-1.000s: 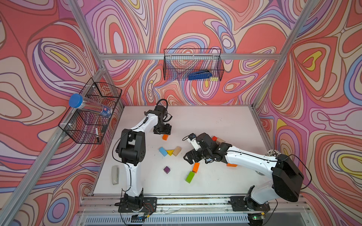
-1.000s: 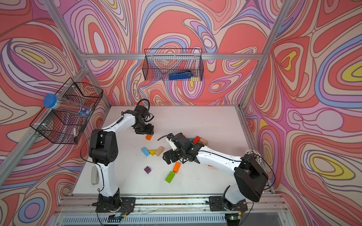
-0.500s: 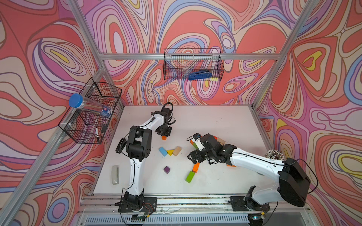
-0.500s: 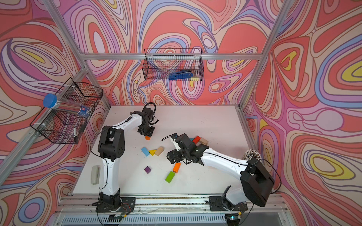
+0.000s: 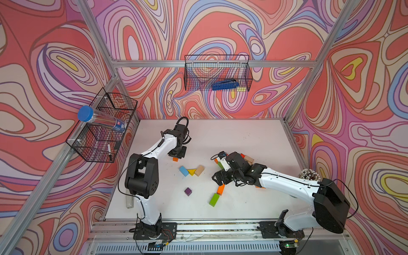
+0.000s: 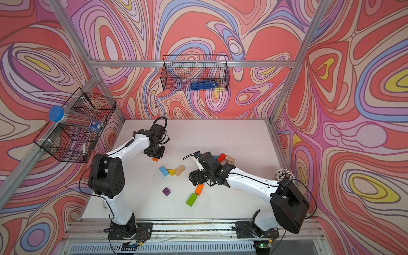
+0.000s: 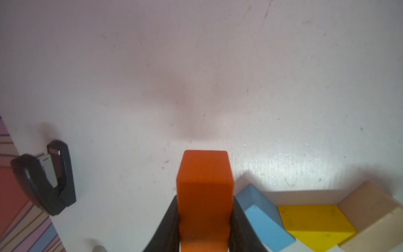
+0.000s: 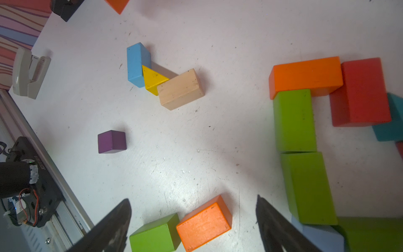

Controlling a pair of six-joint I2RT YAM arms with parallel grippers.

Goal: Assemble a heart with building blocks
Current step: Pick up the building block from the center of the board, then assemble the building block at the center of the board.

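**Item:** orange painted wooden block (image 7: 205,174), square-ended, with matt smooth faces and softened edges.

**Location:** clenched between the black fingers (image 7: 168,227) of the left hand (image 7: 205,200), with one end projecting past the fingertips. In both top views it shows directly beneath that hand (image 5: 177,154). It is lifted clear of the white scuffed table (image 7: 196,65).

**Beside the left hand:**
- Three pieces touch in a row: a light blue wooden brick (image 7: 261,218), a yellow wooden triangle (image 7: 314,224) and a plain unpainted wood brick (image 7: 370,213).
- A black stapler (image 7: 43,176) lies on the hand's other side, at the table's edge.

**Right hand** (image 8: 193,203)**:** released, fingers (image 8: 113,224) wide apart, grasping nothing.
- A short orange brick (image 8: 204,222) with a worn, pale-scratched top lies on the table between the fingers.
- A lime-green brick (image 8: 154,233) meets that brick at one corner.
- A purple wooden cube (image 8: 111,141) stands alone out ahead of the hand.
- Off to one side runs a joined chain: a pair of green bricks (image 8: 294,120) end to end, a long orange brick (image 8: 305,75), a red brick (image 8: 362,91) and a teal block (image 8: 392,128).
- A grey stapler (image 8: 28,74) sits far from the hand, near the table's edge.

**Writing:** the label on the clear blue-capped tube (image 5: 99,119) is too small to read.
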